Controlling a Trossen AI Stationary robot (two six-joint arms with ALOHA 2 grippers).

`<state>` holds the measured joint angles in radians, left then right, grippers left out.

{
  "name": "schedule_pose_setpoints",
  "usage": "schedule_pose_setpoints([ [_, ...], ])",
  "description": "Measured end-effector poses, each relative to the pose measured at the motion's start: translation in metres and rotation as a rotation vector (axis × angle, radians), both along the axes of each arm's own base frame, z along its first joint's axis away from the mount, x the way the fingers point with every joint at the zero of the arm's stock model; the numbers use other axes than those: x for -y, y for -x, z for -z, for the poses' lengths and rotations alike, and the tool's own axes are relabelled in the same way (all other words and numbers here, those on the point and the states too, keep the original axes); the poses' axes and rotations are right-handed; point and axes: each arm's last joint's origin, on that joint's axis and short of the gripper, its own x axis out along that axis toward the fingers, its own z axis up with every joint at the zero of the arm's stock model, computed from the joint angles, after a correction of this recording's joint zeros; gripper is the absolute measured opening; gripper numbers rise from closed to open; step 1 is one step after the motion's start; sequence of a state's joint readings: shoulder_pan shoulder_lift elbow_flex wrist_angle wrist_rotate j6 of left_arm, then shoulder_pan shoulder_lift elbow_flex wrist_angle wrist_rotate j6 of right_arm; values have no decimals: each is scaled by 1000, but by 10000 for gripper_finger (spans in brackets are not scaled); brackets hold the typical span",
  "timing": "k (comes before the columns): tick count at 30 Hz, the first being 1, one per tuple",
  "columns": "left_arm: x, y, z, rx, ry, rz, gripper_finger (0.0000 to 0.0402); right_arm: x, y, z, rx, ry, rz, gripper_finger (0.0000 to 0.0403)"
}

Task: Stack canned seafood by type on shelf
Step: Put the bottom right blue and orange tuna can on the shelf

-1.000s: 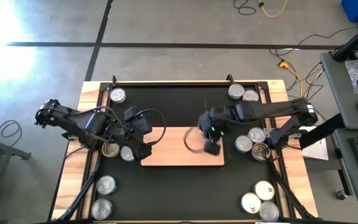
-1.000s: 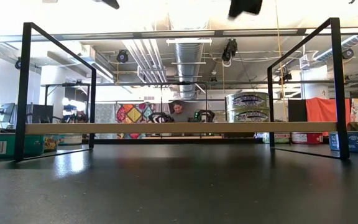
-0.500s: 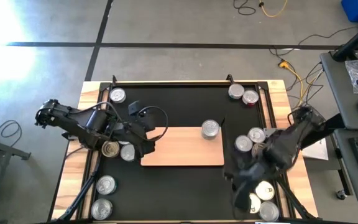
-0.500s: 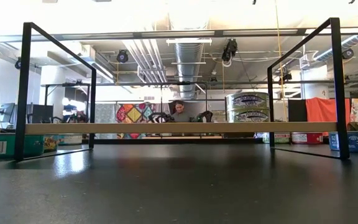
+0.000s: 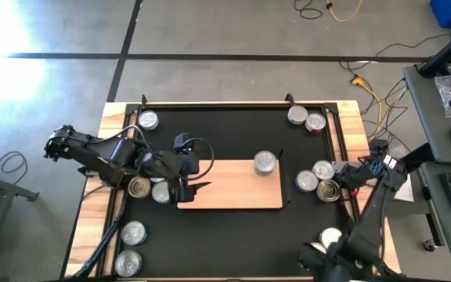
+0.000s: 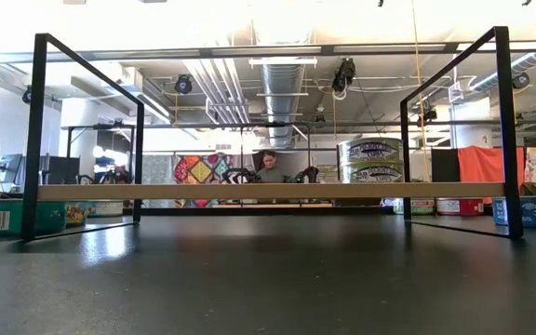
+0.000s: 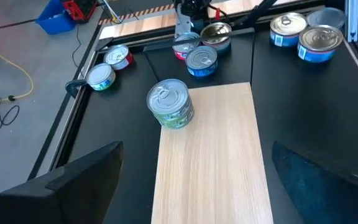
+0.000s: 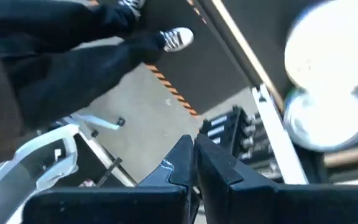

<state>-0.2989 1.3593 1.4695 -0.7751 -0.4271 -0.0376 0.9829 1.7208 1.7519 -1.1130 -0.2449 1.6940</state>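
The shelf (image 5: 229, 188) is a light-wood board in the middle of the black mat, and a green-sided can (image 5: 265, 163) stands on its far right part. In the left wrist view this can (image 7: 171, 104) stands on the board ahead of my fingers. My left gripper (image 5: 196, 177) hovers open over the shelf's left end, holding nothing. My right gripper (image 5: 313, 258) is shut and empty above the table's near right corner, beside the cans (image 5: 332, 237) lying there. Other cans stand loose on the mat.
Cans stand in groups on the mat: far left (image 5: 148, 120), far right (image 5: 304, 118), right of the shelf (image 5: 318, 180), left of the shelf (image 5: 149, 189) and near left (image 5: 131, 247). The shelf's black frame (image 6: 37, 130) rises at both ends. A person's legs (image 8: 73, 68) show beyond the table.
My right gripper has swung from over the shelf's right part, beside the can, toward the table's near right corner, rolling as it went and staying shut. The can stays on the shelf. My left gripper has rolled a little over the shelf's left end.
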Motion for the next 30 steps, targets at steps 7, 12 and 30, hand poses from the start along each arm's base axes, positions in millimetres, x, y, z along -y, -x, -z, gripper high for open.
schedule_pose_setpoints([
  [7,1,-1,9,-30,22,12,392,-28,25,20,-100,47,52,13],
  [12,4,-1,10,-35,47,26,392,-50,27,43,-125,53,34,13],
  [30,11,-1,28,-55,55,-5,392,-23,19,80,-148,461,-211,13],
])
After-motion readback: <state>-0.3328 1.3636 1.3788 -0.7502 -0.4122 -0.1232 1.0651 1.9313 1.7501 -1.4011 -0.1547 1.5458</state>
